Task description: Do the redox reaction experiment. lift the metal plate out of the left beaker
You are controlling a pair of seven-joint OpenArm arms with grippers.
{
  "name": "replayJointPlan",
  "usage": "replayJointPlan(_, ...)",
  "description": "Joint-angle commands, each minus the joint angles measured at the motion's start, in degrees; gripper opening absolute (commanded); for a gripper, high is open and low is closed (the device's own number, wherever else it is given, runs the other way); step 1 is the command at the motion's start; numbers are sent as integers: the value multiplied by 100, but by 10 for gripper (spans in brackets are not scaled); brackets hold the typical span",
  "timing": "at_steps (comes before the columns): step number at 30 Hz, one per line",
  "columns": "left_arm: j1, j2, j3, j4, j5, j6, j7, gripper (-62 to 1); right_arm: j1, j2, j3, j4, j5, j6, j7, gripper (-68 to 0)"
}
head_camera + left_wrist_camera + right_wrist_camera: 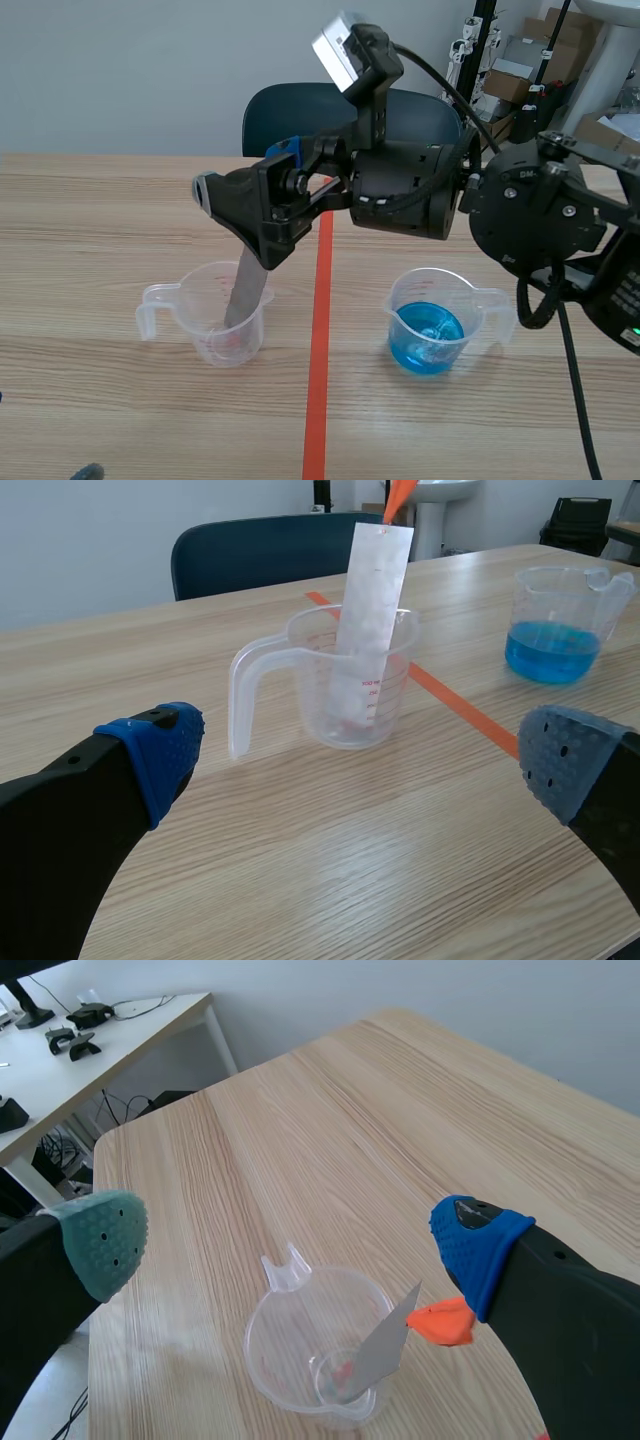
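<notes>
A grey metal plate (243, 290) stands leaning in the clear left beaker (165, 300), its upper half sticking out above the rim. The right arm comes in past the red tape line, and its gripper (245, 172) hangs open just above the plate's top. In the right wrist view the plate (385, 1345) and the beaker (265, 1330) lie below and between the spread fingers of the right gripper (290, 1245), untouched. The left gripper (360, 765) stands open low over the table, with the beaker (245, 690) and plate (365, 630) a short way ahead of it.
A second clear beaker (430, 320) holding blue liquid stands right of the tape line, under the right arm; it also shows in the left wrist view (555, 630). A dark blue chair (290, 110) stands behind the table. Boxes (520, 70) are stacked at the back right.
</notes>
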Motion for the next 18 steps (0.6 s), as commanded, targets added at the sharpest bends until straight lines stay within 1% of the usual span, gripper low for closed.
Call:
replayJointPlan(1, 13, 28, -20, 98, -35, -15, -79, 14, 133, 46, 17, 63, 44, 7, 87, -84)
replayJointPlan(7, 13, 28, -20, 98, -35, -15, -79, 14, 149, 48, 22, 70, -79, 7, 94, -84)
replayJointPlan(11, 13, 28, -20, 98, -35, -15, -76, 14, 146, 94, 201, 199, -118, 33, 107, -84)
replayJointPlan(14, 13, 28, -20, 98, -35, -15, -76, 14, 142, 225, 448, 452, -111, 50, 107, -85)
replayJointPlan(18, 13, 28, -20, 98, -35, -15, -76, 14, 92, 531, 763, 892, 31, 50, 105, -85)
